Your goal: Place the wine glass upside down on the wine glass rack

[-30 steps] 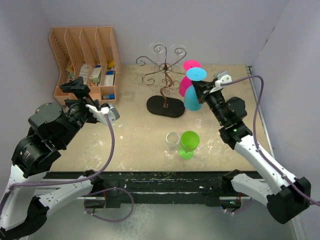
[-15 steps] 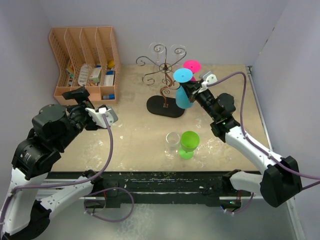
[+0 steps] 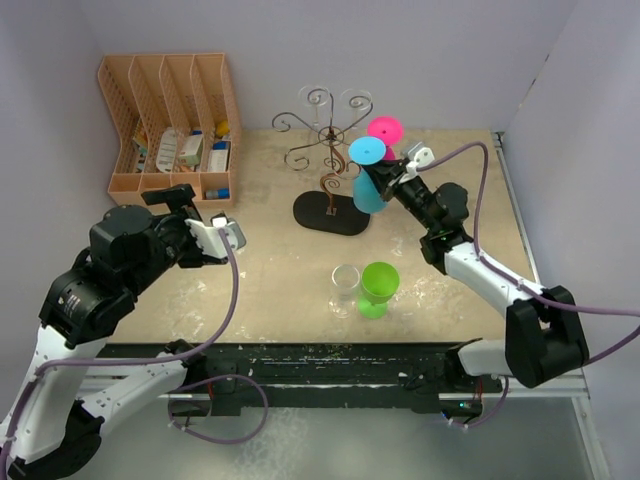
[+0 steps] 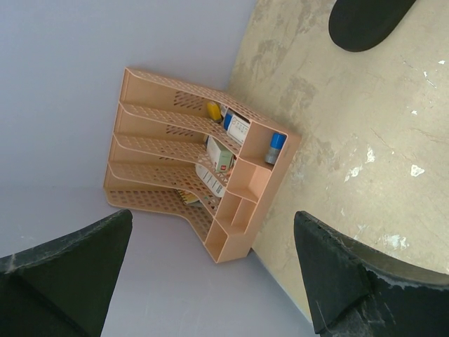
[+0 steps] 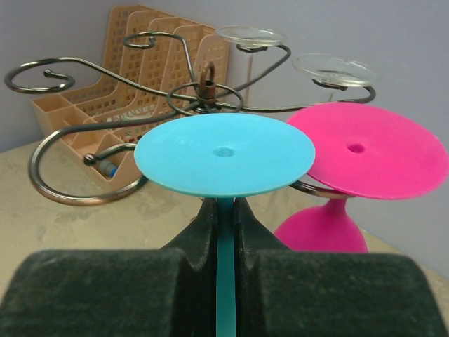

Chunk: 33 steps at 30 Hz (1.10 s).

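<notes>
Your right end effector (image 5: 224,210) is pressed together on the stem of the turquoise plastic wine glass (image 3: 368,192), pinching it just under the round foot. You hold that glass upside down, foot on top and bowl hanging below, up beside the dark-brown wire wine glass rack (image 3: 325,135). In the right wrist view its flat foot sits in front of the rack's centre ring, level with the curled scroll arms. You cannot tell from these views whether the foot rests on an arm or only hovers at it.

Just to the right, a pink plastic wine glass (image 5: 368,151) hangs inverted on the rack, its foot edge next to the turquoise one. Two clear wine glasses (image 5: 249,35) hang behind on the far arms. The rack's black oval base stands on the beige counter (image 3: 270,270).

Nearer you, a clear glass (image 3: 345,288) and a green plastic wine glass (image 3: 380,285) stand upright just beside each other.

Your left end effector (image 4: 210,232) is spread wide with nothing between its fingers. It hangs above the counter's left side, facing the peach plastic slotted organizer (image 4: 182,161) in the back left corner
</notes>
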Motion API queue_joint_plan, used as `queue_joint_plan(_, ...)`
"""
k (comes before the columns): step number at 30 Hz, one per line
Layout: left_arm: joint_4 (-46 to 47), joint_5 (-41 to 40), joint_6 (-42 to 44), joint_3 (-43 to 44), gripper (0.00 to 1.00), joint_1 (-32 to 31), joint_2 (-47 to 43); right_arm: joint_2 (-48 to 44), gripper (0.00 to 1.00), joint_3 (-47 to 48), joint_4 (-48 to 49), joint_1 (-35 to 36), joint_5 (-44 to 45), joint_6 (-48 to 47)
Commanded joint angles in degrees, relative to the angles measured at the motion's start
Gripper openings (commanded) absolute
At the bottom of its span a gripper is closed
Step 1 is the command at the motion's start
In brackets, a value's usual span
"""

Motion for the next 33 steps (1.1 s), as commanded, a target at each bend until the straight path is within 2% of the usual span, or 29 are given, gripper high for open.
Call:
queue_joint_plan(1, 1.57, 0.71, -1.22, -0.57, 1.00, 0.45, 0.61, 0.00, 0.00, -0.26, 10.35, -1.34, -6.60, 1.42)
queue_joint_plan(9, 3.07, 0.26, -1.14, -1.88, 1.00, 0.78, 1.35, 3.03, 0.00, 0.98, 14.30, -1.27, -14.34, 4.38)
queue_joint_plan(16, 3.25, 0.77, -1.39, -2.02, 1.00, 1.33, 1.78, 5.80, 0.00, 1.87, 15.28, -1.26, -17.12, 5.39)
queue_joint_plan(27, 3.98, 0.27, -0.91, -1.87, 1.00, 1.51, 2.63, 9.76, 0.00, 2.87, 24.00, -1.26, -22.64, 8.05)
queue_joint_plan(33, 3.81, 0.62, -1.15, -1.70, 1.00, 1.62, 3.11, 12.23, 0.00, 2.28, 32.07, -1.26, -25.89, 11.73)
